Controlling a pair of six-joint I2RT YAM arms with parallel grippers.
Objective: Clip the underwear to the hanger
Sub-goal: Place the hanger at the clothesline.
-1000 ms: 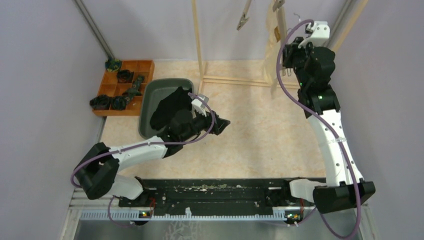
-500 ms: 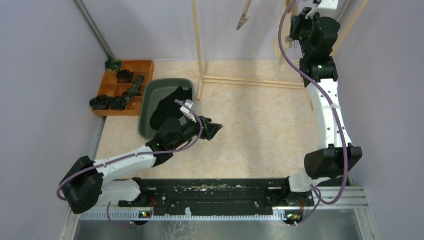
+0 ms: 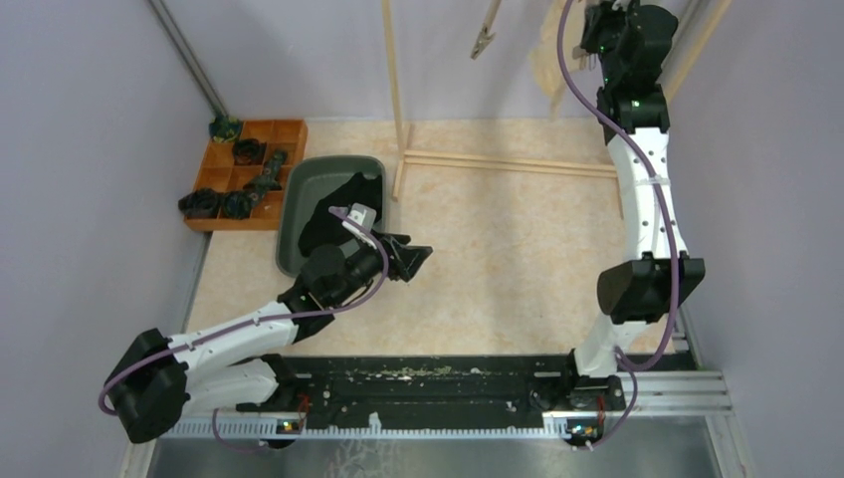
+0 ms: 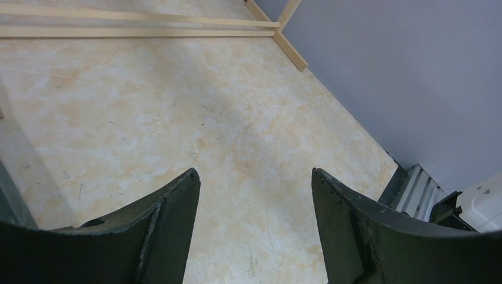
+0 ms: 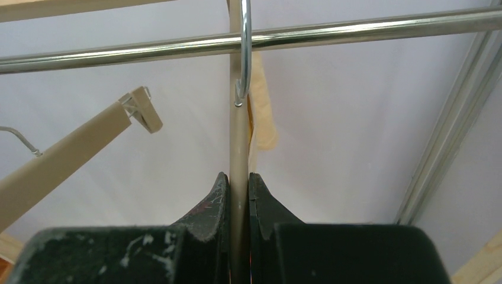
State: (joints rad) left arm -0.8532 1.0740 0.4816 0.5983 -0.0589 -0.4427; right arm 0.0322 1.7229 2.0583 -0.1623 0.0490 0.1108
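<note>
Right gripper [image 5: 238, 192] is clamped shut on the hanger [image 5: 237, 142]. Above its fingers, the hook [image 5: 245, 53] may be slipped off the rail [image 5: 367, 28] if tilted. Left gripper [image 4: 254, 195] is held wide open, empty.

Black underwear [image 3: 338, 194] in gray bin [image 3: 295, 214]; L fingers [image 3: 416, 255] spread beside bin.

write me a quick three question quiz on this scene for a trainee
1. True or false: the left gripper holds the black underwear.
2. The right gripper is shut on: A the hanger, B the black underwear, C the grey bin?
3. Where is the black underwear lying?
Key: 1 false, the jaws stand open and empty. 2 A. 3 in the grey bin.
</note>
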